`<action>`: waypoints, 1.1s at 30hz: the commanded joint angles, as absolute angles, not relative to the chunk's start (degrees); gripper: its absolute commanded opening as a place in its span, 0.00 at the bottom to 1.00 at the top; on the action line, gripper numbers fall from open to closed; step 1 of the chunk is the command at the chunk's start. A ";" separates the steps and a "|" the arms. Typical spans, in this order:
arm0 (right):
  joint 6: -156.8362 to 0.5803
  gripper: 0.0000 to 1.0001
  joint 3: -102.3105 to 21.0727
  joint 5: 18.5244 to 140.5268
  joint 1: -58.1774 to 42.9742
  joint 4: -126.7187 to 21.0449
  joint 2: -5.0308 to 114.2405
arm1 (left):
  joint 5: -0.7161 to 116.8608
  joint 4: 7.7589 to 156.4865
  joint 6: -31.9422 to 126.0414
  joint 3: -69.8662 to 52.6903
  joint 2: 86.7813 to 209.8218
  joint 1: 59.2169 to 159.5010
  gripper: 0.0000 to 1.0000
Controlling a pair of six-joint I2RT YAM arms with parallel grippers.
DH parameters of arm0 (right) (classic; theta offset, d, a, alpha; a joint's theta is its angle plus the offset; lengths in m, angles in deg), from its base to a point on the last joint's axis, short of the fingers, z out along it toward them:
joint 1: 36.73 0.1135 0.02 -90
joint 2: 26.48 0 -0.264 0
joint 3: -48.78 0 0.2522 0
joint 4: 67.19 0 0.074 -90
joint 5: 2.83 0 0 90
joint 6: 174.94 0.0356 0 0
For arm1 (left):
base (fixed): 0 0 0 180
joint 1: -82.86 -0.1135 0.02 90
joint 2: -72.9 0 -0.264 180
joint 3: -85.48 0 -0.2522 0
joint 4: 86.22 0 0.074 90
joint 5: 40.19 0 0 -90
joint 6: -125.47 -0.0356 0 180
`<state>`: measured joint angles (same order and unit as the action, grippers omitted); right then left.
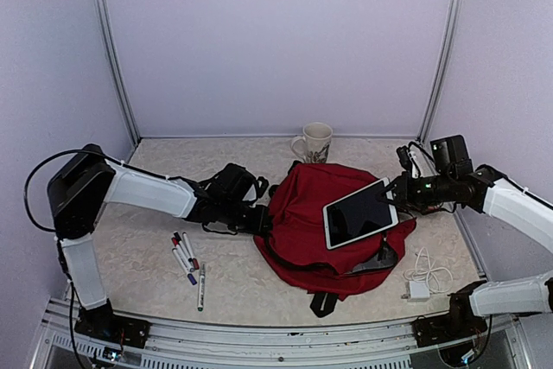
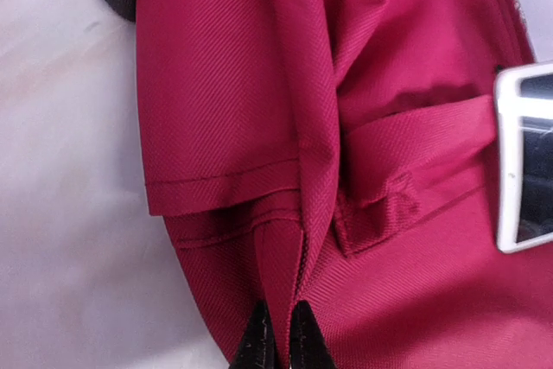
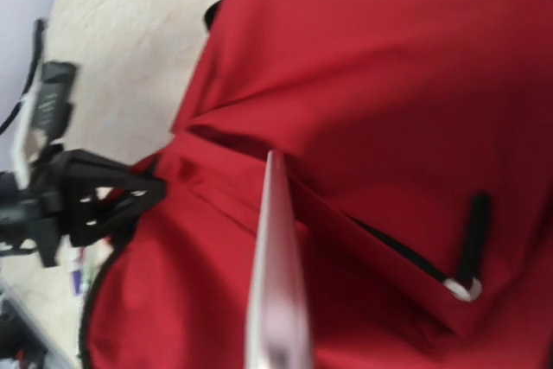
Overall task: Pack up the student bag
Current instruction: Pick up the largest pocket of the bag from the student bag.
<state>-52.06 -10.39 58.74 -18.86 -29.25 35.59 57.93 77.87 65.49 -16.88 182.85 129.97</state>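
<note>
The dark red student bag [image 1: 302, 222] lies in the middle of the table, seen close up in the left wrist view [image 2: 389, 283] and the right wrist view [image 3: 389, 84]. My left gripper [image 1: 262, 220] is shut on a fold of the bag's fabric at its left edge [image 2: 278, 339]. My right gripper [image 1: 399, 189] is shut on a white-framed tablet [image 1: 359, 213] and holds it tilted above the bag. The tablet shows edge-on in the right wrist view [image 3: 278, 274] and as a corner in the left wrist view [image 2: 523, 162]. A black zipper pull [image 3: 471, 248] lies on the bag.
A patterned mug [image 1: 314, 142] stands behind the bag. Several markers [image 1: 187, 264] lie at the front left. A white charger with cable [image 1: 423, 281] lies at the front right. Walls close the back and sides.
</note>
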 commanded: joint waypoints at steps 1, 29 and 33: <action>-51.46 0.00 -9.86 52.32 -18.31 -37.44 37.30 | 53.03 80.30 73.32 -31.34 168.53 128.83 0.00; -55.79 0.00 -17.29 57.92 -13.05 -38.12 47.89 | 17.66 52.34 46.19 -17.56 168.48 174.89 0.86; -55.84 0.00 -18.01 56.11 -13.06 -36.93 46.76 | 11.35 52.22 46.40 -16.77 173.29 173.11 0.77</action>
